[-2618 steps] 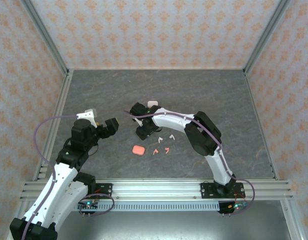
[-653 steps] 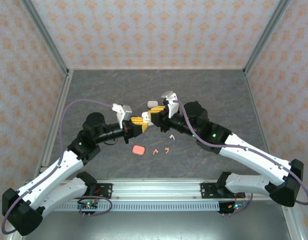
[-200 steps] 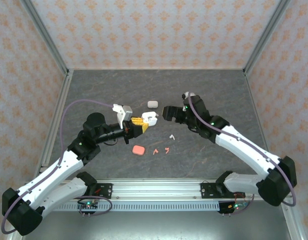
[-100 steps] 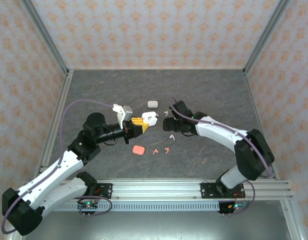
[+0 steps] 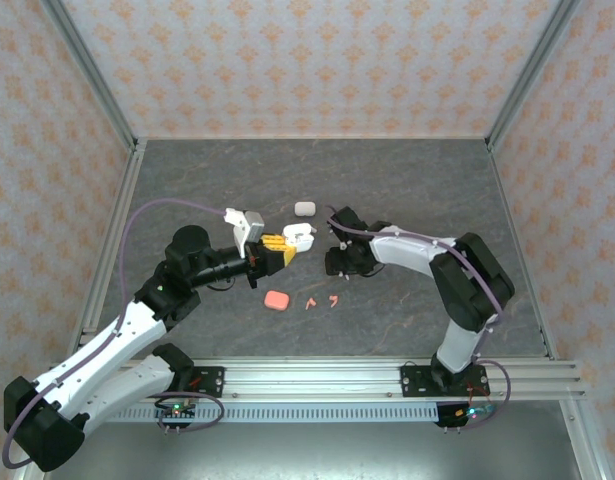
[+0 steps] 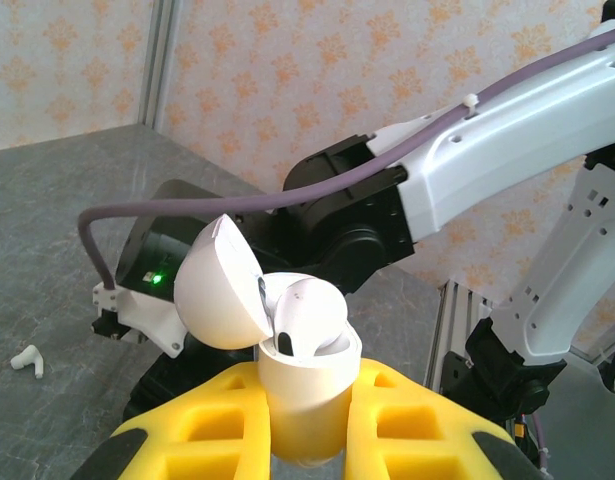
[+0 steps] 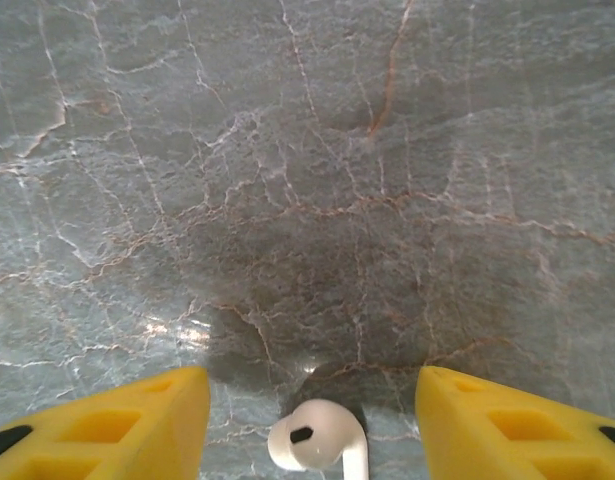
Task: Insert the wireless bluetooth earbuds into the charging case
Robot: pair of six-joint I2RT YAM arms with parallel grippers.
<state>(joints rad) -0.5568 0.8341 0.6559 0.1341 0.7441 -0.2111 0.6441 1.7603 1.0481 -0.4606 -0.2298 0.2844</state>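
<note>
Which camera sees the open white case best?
Left wrist. The case is close up there, lid flipped open, an earbud sitting inside. The top view shows the case as a tiny white speck.

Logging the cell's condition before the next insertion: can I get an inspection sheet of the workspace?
Surface: grey marbled tabletop, no spills seen.
Job's things: open white plastic charging case with one white earbud seated in it; a white stemmed earbud loose on the table; two coral-pink earbuds beside a coral-pink case; closed white case farther back.
Clutter: nothing seen.
Hands: left hand shut on the open case; right hand open, yellow fingers either side of the loose earbud, not touching it.
Cables: purple cables looped along the arms.
Surroundings: orange-patterned wall panels, aluminium frame.
</note>
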